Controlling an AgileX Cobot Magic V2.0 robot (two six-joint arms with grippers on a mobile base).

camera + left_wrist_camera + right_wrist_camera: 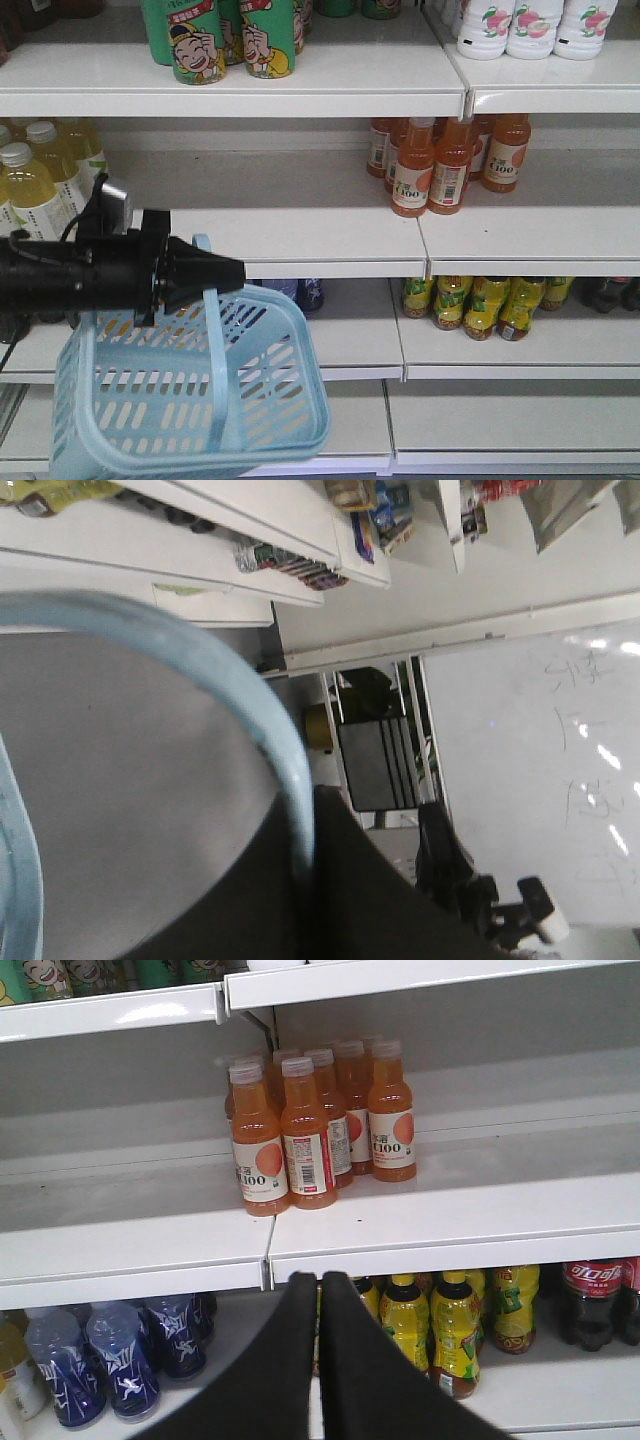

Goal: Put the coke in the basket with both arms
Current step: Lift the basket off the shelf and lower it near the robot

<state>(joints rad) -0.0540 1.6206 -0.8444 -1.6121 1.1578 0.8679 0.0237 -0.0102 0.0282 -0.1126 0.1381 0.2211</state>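
Observation:
A light blue plastic basket (190, 395) hangs by its handle (212, 340) from my left gripper (226, 275), which is shut on the handle at the left in the front view. In the left wrist view the handle (262, 718) runs between the closed fingers of the left gripper (310, 825). Dark coke bottles with red labels (592, 1300) stand at the far right of the lower shelf; they also show in the front view (610, 292). My right gripper (320, 1282) is shut and empty, in front of the shelf edge, left of the coke.
Orange juice bottles (310, 1130) stand on the middle shelf (440, 1225). Yellow tea bottles (440, 1325) stand beside the coke and dark blue bottles (120, 1355) to the left. Green cans (225, 38) and white bottles (530, 25) fill the top shelf.

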